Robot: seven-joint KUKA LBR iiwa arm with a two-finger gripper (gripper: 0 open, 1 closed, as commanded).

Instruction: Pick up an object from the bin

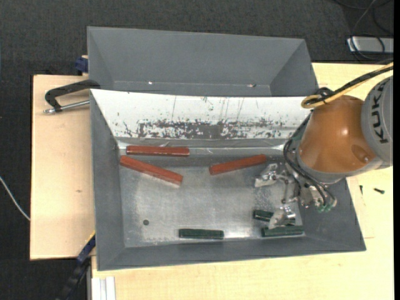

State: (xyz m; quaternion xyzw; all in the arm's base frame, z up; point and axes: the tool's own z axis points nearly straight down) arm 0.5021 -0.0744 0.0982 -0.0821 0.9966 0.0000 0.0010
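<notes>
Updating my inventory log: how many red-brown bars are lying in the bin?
3. One red-brown bar lies along the back wall, left; a second bar lies tilted just in front of it; a third bar lies mid-back, further right. The arm may hide others.

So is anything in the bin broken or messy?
Nothing looks broken. The bin's back wall is speckled with dark scuff marks, so it looks worn. The red-brown sticks lie every which way: one along that wall, two slanted below it.
</notes>
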